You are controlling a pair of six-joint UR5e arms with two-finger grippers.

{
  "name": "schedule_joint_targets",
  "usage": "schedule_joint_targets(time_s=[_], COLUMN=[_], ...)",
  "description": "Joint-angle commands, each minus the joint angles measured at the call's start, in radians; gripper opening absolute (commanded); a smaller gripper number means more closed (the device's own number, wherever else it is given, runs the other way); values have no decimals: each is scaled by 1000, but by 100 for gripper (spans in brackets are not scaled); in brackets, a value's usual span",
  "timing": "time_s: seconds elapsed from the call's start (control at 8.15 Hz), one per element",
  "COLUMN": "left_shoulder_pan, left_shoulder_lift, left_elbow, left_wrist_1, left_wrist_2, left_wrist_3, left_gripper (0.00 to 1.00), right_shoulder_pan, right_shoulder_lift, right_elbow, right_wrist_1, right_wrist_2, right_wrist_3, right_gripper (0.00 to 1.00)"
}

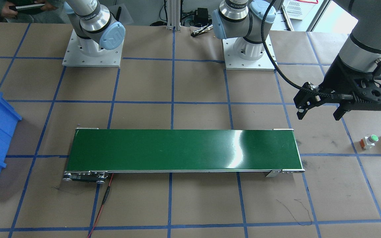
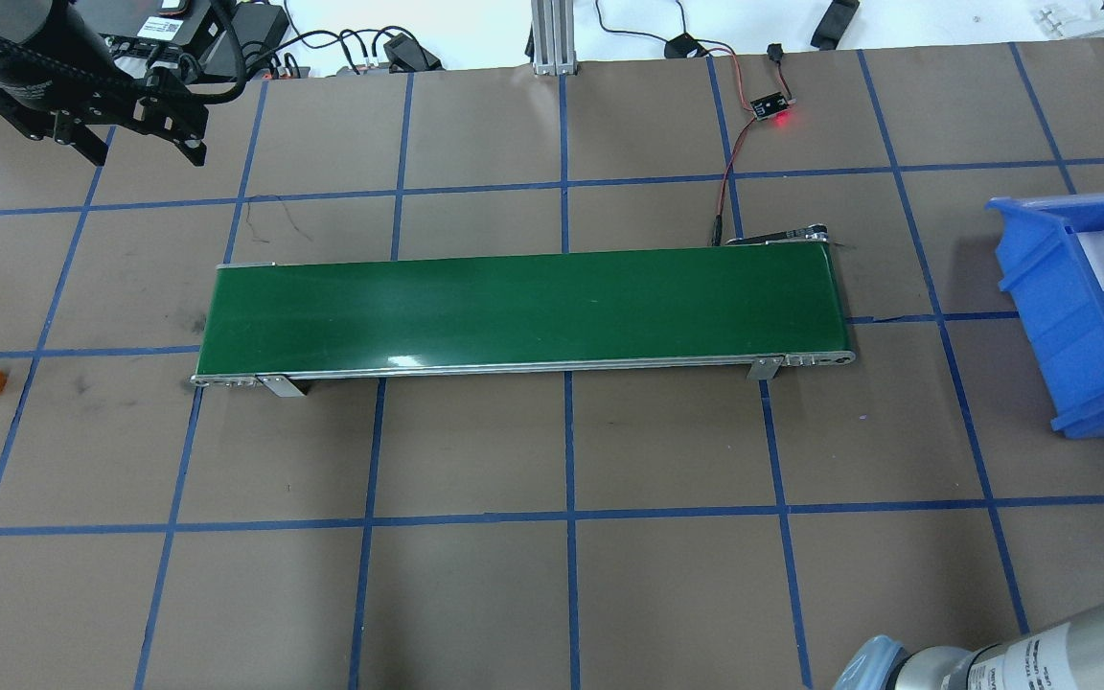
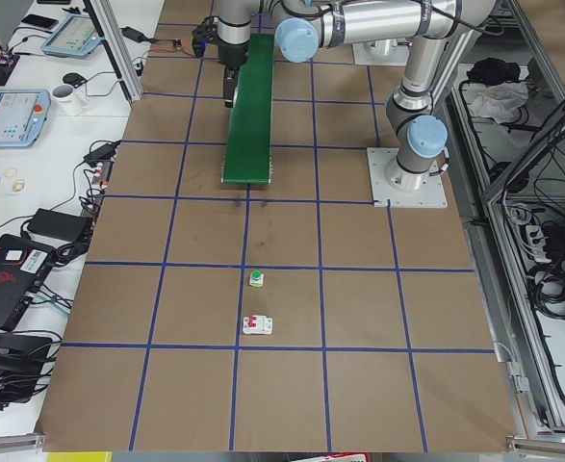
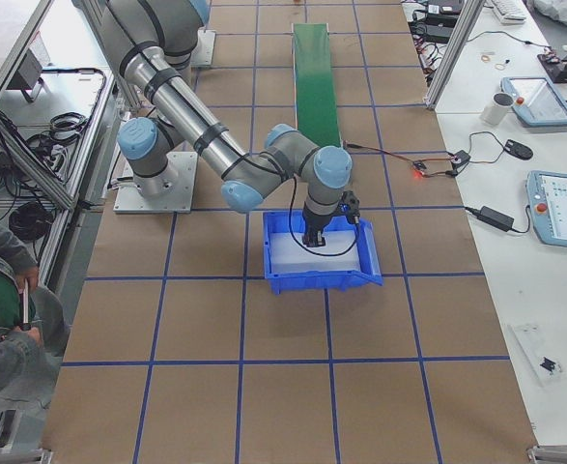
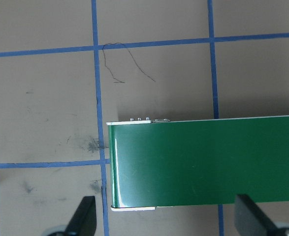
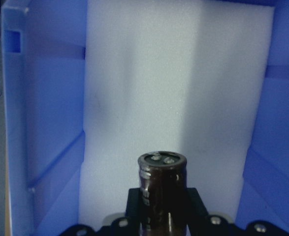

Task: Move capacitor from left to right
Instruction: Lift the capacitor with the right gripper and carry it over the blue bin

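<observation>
Now the right gripper hangs clamped on the capacitor, at six o'clock, over the blue bin, while the left gripper is spread wide; lowering and releasing seems next.

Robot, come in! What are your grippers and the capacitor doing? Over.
Left gripper open, above conveyor belt end. Right gripper shut on capacitor, over blue bin. No obstacle seen on its foam. Over.
</observation>
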Motion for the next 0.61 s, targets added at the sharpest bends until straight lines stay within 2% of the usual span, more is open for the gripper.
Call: schedule_joint_targets(time_s=[0.0,0.12,0.25,0.49], left_shoulder_pan=[0,0,0,0], left_shoulder_lift=[-1,0,0,-1], left_elbow=[0,2,2,2], left_wrist_1=[0,0,0,0], left_wrist_2=[1,1,1,-1], left_wrist_3=[-3,-3,-3,-3], left_gripper=[100,100,100,100], right_shoulder_pan=[-1,-1,-1,-1], right_shoulder_lift=[74,91,92,92], right_elbow=[4,2,4,1], right_wrist_1=[-56,-68,-100,-105], right_wrist_2=[42,47,53,96], right_wrist_3=[-6,-5,-3,-6], right_gripper=[0,0,6,26])
